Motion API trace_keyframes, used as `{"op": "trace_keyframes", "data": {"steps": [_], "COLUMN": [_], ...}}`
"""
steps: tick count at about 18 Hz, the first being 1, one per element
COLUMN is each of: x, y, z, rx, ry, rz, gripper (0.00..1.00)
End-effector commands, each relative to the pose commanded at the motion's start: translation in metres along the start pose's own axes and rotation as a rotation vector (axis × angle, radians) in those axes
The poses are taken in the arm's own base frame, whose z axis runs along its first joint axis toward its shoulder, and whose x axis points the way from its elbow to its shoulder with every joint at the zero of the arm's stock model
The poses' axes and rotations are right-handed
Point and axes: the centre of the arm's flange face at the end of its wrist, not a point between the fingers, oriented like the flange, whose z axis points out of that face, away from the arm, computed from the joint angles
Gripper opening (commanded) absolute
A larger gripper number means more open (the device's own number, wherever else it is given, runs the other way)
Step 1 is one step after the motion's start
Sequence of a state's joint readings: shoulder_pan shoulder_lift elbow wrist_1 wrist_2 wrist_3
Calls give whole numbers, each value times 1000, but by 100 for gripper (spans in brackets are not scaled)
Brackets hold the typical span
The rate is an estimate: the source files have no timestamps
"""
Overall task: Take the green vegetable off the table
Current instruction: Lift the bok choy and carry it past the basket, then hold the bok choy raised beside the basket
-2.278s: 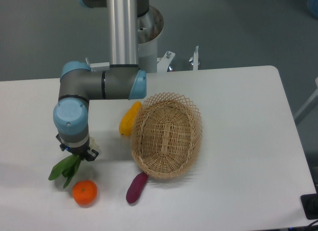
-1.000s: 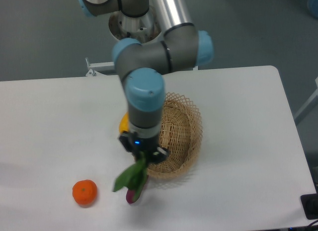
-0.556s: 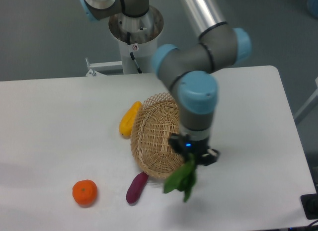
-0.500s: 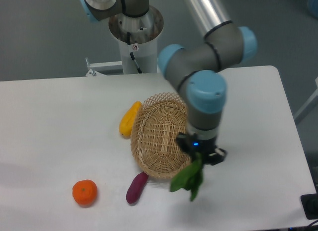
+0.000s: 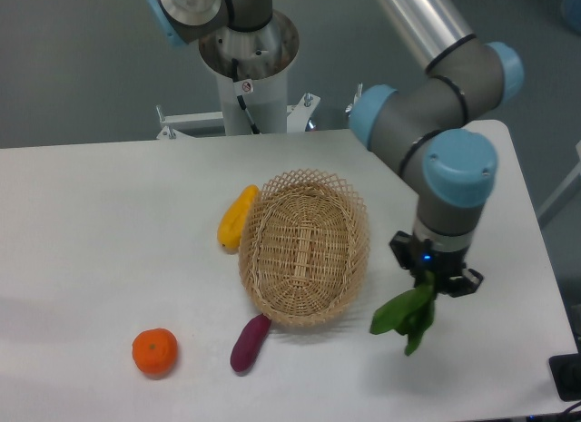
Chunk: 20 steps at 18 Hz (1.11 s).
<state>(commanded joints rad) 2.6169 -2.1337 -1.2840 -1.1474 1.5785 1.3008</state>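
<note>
Camera view: tool (image 5: 434, 279) clamped on leafy green vegetable (image 5: 405, 314), lower right, above smooth white counter (image 5: 109, 213) beside oval wicker basket (image 5: 304, 247).

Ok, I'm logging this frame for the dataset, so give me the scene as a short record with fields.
end effector: shut on the green vegetable
green vegetable: leaves hanging below the end effector, right of the basket
basket: wicker, empty, mid-table
yellow-orange vegetable: against the basket's left rim
purple sweet potato: at the basket's front edge
orange: front left
table: white
</note>
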Motion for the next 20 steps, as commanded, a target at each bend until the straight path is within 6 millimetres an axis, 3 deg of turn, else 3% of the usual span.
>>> {"op": "trace_keyframes", "data": {"steps": [20], "x": [0], "y": [1], "z": [2], "rx": [-9], "ry": [10], "rz": [32], "gripper": [7]}}
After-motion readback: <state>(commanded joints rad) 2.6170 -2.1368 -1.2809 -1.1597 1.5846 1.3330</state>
